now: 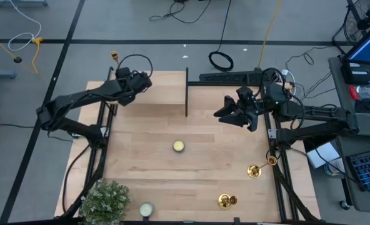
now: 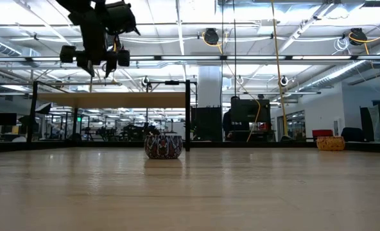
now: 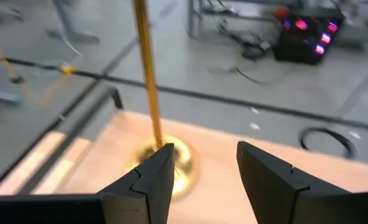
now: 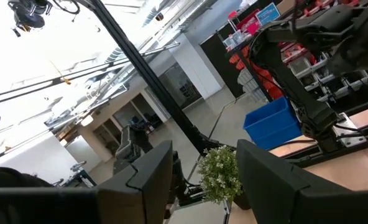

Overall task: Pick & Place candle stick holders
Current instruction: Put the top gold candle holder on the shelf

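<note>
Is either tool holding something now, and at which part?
Nothing is held. The left tool is open, its fingers apart beside the standing shiny gold candlestick. The right tool is open and empty.

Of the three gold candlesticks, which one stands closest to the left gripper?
The candlestick at the table's far left corner, just beyond the left gripper. The other two stand on the near right side.

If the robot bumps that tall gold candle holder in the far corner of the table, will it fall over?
Probably, yes. The candle stick holder stands upright on a thin, tall stem above a small round base, so a push high up would likely tip it. Its shiny metal looks stiff and maybe slippery. The open left gripper is well above its base.
</note>
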